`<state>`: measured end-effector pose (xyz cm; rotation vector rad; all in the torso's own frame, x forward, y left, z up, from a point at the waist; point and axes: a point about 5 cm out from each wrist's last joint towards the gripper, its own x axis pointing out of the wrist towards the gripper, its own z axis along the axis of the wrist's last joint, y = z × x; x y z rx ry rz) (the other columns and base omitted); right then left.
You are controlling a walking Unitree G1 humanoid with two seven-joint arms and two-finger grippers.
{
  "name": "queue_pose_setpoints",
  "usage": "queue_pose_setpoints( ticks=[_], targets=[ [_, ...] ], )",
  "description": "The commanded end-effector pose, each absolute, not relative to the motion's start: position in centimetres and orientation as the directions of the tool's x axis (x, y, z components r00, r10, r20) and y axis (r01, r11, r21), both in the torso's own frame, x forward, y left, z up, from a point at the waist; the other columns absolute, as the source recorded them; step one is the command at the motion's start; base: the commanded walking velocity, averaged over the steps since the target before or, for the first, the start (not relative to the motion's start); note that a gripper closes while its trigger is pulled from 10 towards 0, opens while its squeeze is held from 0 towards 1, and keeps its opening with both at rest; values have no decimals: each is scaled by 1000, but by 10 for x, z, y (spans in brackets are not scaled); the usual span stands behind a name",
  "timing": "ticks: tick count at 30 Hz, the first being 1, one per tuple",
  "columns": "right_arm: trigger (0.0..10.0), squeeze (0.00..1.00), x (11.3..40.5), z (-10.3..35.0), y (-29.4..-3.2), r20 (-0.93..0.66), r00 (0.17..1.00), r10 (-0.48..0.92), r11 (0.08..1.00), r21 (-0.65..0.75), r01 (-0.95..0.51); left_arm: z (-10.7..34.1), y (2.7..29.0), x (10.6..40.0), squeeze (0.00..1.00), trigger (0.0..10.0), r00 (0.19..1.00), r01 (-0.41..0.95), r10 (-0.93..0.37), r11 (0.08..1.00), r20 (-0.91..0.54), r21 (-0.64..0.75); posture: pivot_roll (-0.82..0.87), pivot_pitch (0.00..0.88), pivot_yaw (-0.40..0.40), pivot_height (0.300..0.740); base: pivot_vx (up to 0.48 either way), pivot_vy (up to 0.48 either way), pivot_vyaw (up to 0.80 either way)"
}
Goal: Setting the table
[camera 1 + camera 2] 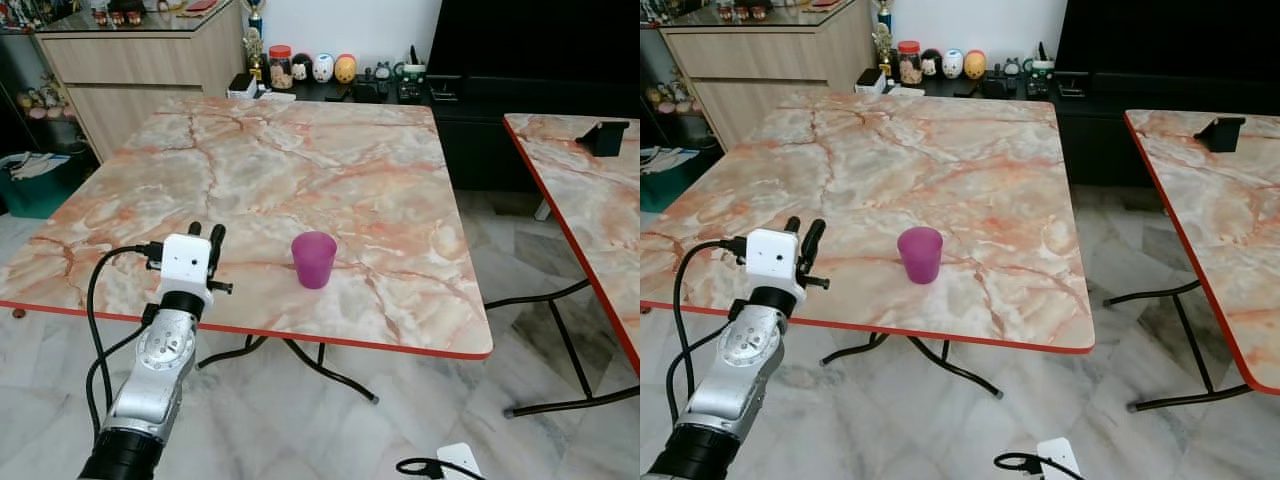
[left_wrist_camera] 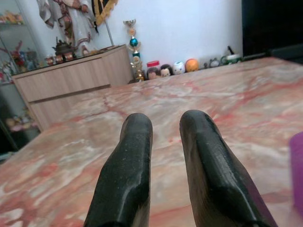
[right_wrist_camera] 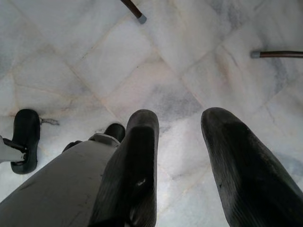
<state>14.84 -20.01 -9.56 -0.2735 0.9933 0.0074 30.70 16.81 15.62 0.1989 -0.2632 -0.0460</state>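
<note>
Looking down through the head camera, I see the purple cup [image 1: 314,259] standing upright on the marble table [image 1: 300,150], near the front edge with its red trim, and my left gripper [image 1: 204,236] raised over that same edge just left of the cup, apart from it. Its fingers [image 2: 128,165] stand a narrow gap apart with nothing between them, pointing across the tabletop toward the cabinet [image 1: 140,55] at the far wall. My right gripper [image 3: 180,142] hangs low over the marble floor [image 3: 71,56], empty, with a wider gap between its fingers.
</note>
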Motion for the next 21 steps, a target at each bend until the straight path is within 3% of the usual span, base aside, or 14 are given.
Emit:
queue_pose_setpoints(
  ticks=[1, 15, 21],
  targets=[
    [10000, 0, 148, -96, -200, -835, 538, -116, 972, -206, -109, 165, 163, 305, 0, 10000, 961, 50, -93, 985, 261, 168, 52, 0, 10, 740, 0, 0, -481],
    [10000, 0, 151, -96, -197, -836, 539, -106, 972, -202, -122, 170, 160, 303, 0, 10000, 966, 55, -85, 990, 243, 127, 54, 0, 8, 740, 0, 0, -703],
    [10000, 0, 152, -95, -194, -831, 549, -96, 969, -204, -141, 169, 159, 303, 0, 10000, 968, 62, -87, 992, 235, 113, 51, 0, 9, 740, 0, 0, -83]
  ],
)
